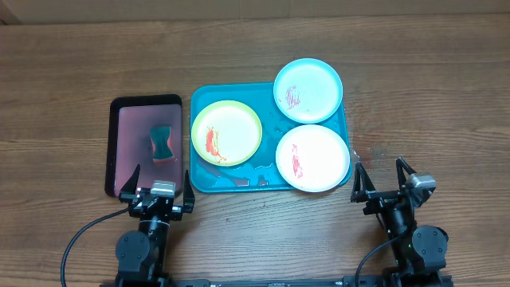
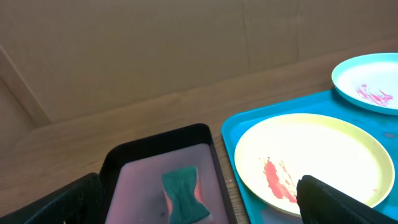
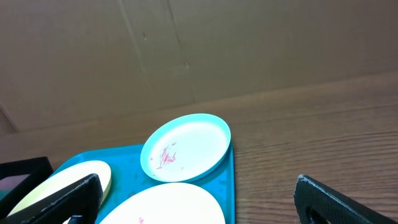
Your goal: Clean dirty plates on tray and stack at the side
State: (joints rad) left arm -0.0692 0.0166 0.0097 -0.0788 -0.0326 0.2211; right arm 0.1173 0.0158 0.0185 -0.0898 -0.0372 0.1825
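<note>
Three smeared plates (image 1: 227, 132) await wiping on the tray (image 1: 231, 182); we note left gripper (image 1: 162, 185) and right gripper (image 1: 379, 171) spread apart, empty.

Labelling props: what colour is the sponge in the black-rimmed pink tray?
The waisted sponge is dark green; left wrist view shows it best.

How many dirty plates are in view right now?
3, all red-smeared: yellow-green plate on the tray at left, light blue plate overhanging its far right corner, white plate at near right. None seem hidden.
</note>
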